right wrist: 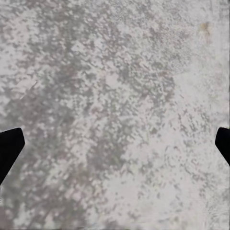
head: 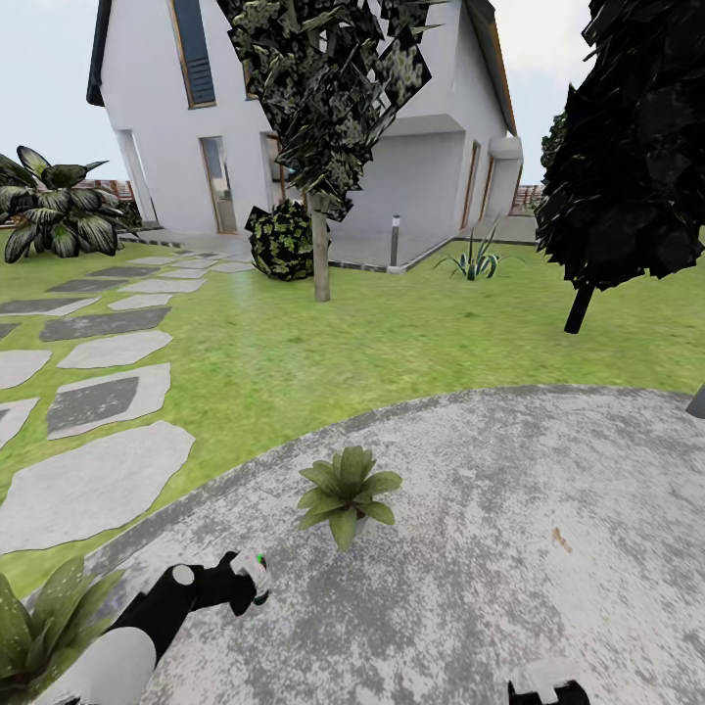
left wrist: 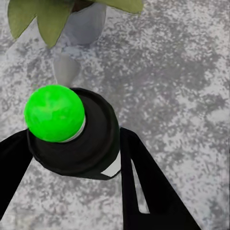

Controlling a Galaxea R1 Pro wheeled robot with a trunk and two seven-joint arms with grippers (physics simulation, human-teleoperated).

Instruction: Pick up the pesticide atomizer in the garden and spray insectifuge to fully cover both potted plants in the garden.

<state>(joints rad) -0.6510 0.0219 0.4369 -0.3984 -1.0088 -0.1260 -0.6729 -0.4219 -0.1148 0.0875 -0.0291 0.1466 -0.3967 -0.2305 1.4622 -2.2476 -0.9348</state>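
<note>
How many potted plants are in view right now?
2: one potted plant sits on the patio ahead of the left gripper; the other is at the patio's left edge, partly cropped.

The garden is lit evenly by flat, bright daylight under a pale sky (head: 49, 78). No hard cast shadows are seen on the lawn (head: 323, 362) or the paved patio (head: 509, 548). The tree crowns (head: 636, 147) are rendered very dark and blocky. Straight lines of the house (head: 294, 108) are tilted by wide-angle distortion. Soft, smeared textures are shown in both wrist views; no glare is visible.
</note>
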